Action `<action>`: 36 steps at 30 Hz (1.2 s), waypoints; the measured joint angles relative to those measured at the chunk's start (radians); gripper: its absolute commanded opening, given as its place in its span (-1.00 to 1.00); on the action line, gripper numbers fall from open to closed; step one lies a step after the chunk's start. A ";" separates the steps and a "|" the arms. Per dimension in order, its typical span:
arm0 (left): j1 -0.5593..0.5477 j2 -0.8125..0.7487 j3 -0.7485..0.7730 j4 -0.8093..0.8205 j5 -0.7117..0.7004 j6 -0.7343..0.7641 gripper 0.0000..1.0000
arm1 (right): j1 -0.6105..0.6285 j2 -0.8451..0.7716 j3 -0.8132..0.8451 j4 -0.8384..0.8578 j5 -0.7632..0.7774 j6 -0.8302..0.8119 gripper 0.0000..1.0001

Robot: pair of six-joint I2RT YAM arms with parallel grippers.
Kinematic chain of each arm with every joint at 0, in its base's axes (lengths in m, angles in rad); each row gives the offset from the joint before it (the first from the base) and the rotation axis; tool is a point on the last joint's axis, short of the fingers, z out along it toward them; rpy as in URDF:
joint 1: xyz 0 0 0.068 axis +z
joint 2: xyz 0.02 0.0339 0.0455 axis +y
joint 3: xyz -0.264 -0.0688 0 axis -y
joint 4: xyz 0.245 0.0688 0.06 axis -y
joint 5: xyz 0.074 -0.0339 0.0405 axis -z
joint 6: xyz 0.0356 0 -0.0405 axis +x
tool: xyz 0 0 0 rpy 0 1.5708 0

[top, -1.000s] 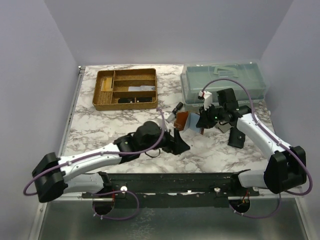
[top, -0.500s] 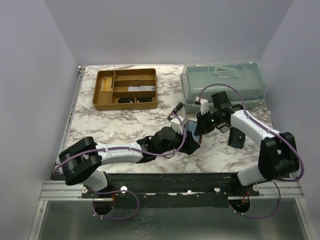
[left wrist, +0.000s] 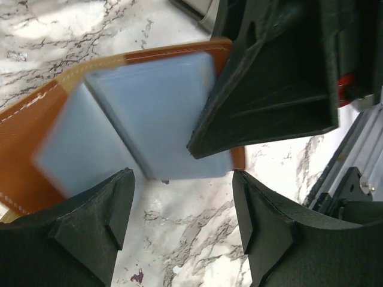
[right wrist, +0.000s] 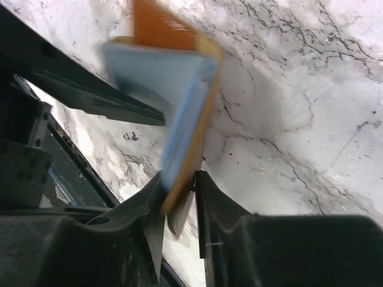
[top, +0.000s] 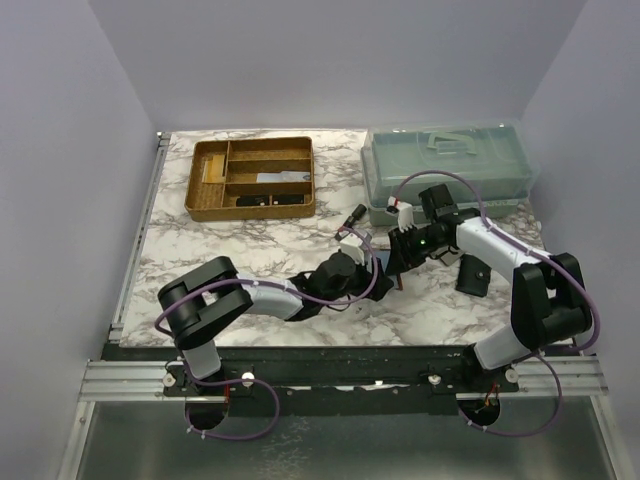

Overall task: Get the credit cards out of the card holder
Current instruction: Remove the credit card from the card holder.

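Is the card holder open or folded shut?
Open: the card holder spreads in a V, blue insides showing, one flap in the right gripper.

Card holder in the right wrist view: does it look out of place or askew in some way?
Yes. The card holder does not lie flat on the marble table: it is up on edge, tilted and half open, with its lower edge between the jaws of the right gripper. It is blurred, so finer detail cannot be told.

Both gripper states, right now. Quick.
Left gripper: open, holding nothing.
Right gripper: closed on the card holder, at its edge.
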 measured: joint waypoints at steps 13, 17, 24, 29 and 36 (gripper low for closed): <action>0.035 0.090 -0.023 0.112 0.027 -0.015 0.47 | 0.000 0.028 0.008 0.000 -0.062 0.000 -0.17; 0.061 0.110 -0.066 0.175 0.051 -0.061 0.46 | 0.000 0.026 0.008 0.001 -0.062 0.013 -0.07; 0.090 0.116 -0.138 0.298 0.074 -0.131 0.46 | 0.000 -0.001 0.007 0.012 -0.062 0.034 -0.34; 0.093 0.116 -0.159 0.332 0.079 -0.157 0.46 | 0.000 0.012 0.007 0.011 -0.061 0.036 -0.35; 0.093 0.116 -0.174 0.354 0.086 -0.176 0.31 | 0.000 0.030 0.008 0.012 -0.061 0.036 -0.23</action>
